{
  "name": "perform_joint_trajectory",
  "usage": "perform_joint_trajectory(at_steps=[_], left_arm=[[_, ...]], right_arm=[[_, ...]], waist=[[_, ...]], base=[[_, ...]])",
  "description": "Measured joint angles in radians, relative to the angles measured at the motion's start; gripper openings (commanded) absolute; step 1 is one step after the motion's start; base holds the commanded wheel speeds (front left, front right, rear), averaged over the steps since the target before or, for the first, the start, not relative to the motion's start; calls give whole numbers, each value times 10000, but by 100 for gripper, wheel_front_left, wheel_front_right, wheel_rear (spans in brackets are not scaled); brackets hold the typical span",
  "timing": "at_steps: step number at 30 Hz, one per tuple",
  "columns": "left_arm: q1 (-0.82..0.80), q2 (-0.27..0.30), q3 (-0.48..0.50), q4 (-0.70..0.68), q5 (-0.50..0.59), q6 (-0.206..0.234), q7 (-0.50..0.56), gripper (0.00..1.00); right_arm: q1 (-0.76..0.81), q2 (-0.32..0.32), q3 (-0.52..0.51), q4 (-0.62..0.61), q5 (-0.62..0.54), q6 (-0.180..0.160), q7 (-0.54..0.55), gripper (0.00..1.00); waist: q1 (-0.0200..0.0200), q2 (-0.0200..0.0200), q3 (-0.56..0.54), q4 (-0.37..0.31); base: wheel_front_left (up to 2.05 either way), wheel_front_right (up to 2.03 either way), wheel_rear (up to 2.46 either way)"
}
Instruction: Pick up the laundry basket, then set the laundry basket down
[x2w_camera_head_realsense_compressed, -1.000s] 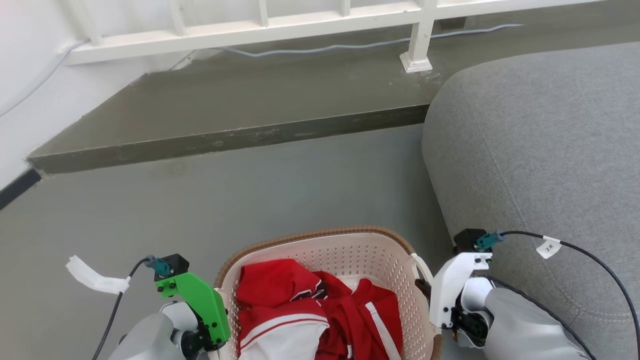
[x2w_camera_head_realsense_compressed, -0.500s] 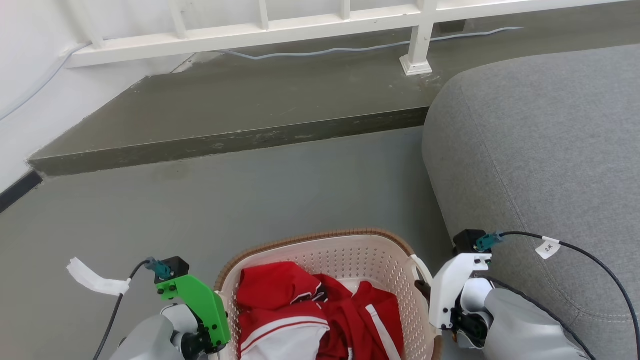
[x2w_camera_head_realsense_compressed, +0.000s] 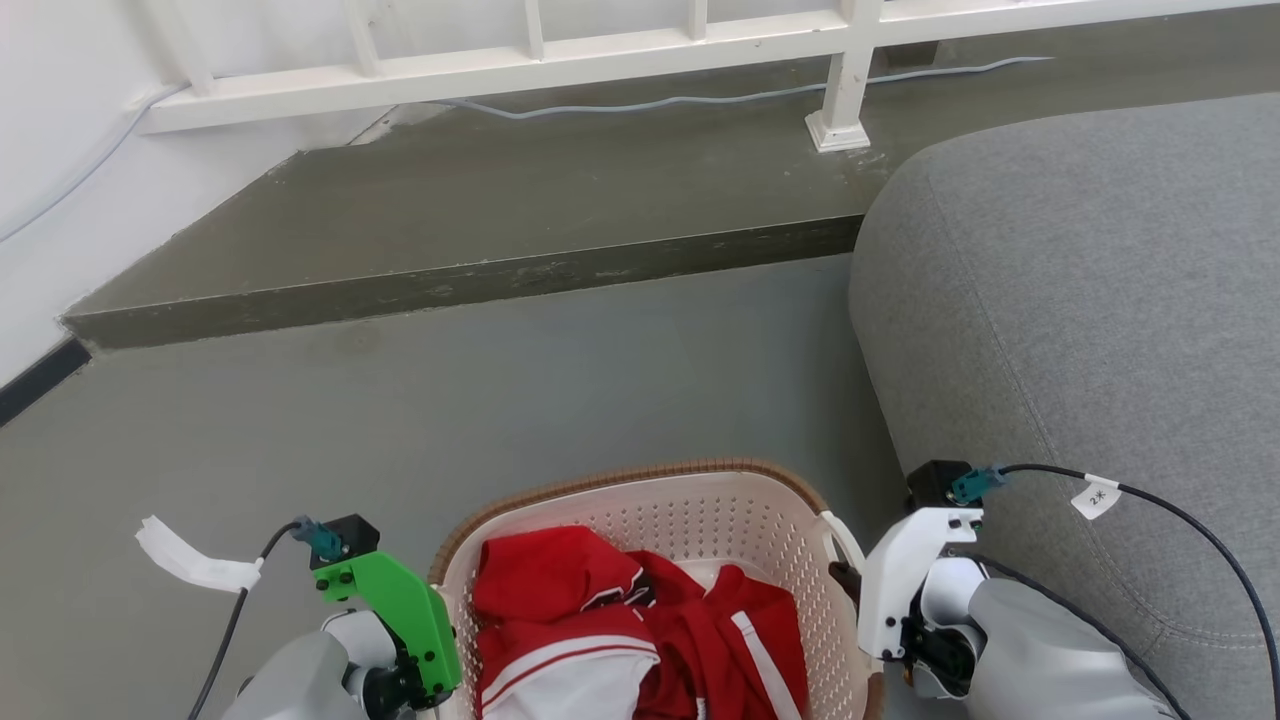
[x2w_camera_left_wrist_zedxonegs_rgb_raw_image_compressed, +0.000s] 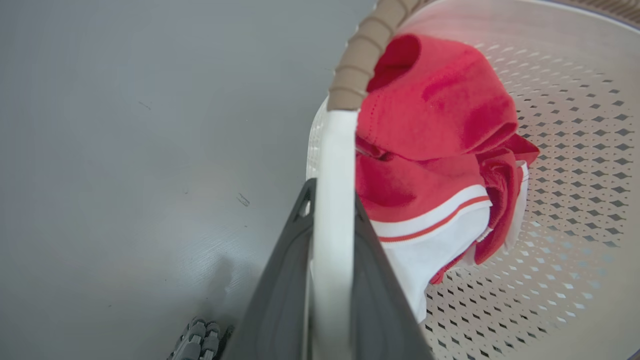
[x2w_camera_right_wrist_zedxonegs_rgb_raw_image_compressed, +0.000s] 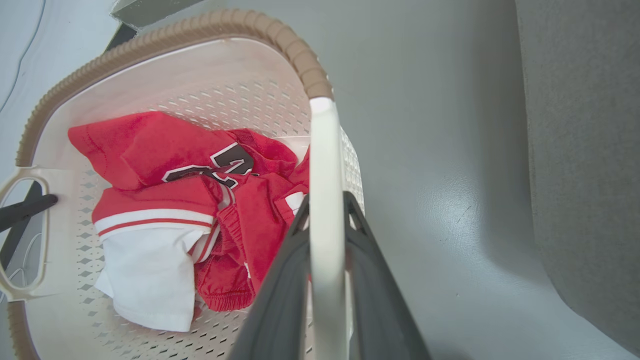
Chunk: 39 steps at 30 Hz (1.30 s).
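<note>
Cream-white perforated plastic laundry basket (x2w_camera_head_realsense_compressed: 690, 515), brown-rimmed, left of grey fabric sofa (x2w_camera_head_realsense_compressed: 1080, 300), appears lifted. Left gripper (x2w_camera_left_wrist_zedxonegs_rgb_raw_image_compressed: 332, 197), right gripper (x2w_camera_right_wrist_zedxonegs_rgb_raw_image_compressed: 326, 200) each clamped on white loop handle (x2w_camera_left_wrist_zedxonegs_rgb_raw_image_compressed: 332, 150). Next: lower evenly, release.

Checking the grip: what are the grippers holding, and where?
Both hold the laundry basket: left gripper clamps its left handle, right gripper its right handle.

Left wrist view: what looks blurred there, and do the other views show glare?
Left wrist view: the white handle and the nearest laundry basket mesh are soft, close to the lens. Right wrist view: a pale sheen lies on the floor. Head view: sharp, evenly lit.
</note>
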<state>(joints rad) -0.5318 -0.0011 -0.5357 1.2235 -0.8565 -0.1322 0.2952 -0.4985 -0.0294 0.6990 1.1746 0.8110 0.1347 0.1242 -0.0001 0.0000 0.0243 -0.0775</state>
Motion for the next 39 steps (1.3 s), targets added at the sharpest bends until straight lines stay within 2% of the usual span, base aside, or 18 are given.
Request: perform_joint_trajectory(at_steps=[21, 39], left_arm=[[-3, 4, -119, 15, -2, 0, -157, 0], [-1151, 174, -198, -397, 253, 52, -1630, 0]], right_arm=[[-9, -4, 138, 4, 121, 0, -96, 0], [-1112, -21, 21, -44, 69, -15, -1267, 0]], waist=[[1, 0, 158, 37], [1, 0, 1712, -4]], base=[[0, 0, 0], [0, 0, 0]])
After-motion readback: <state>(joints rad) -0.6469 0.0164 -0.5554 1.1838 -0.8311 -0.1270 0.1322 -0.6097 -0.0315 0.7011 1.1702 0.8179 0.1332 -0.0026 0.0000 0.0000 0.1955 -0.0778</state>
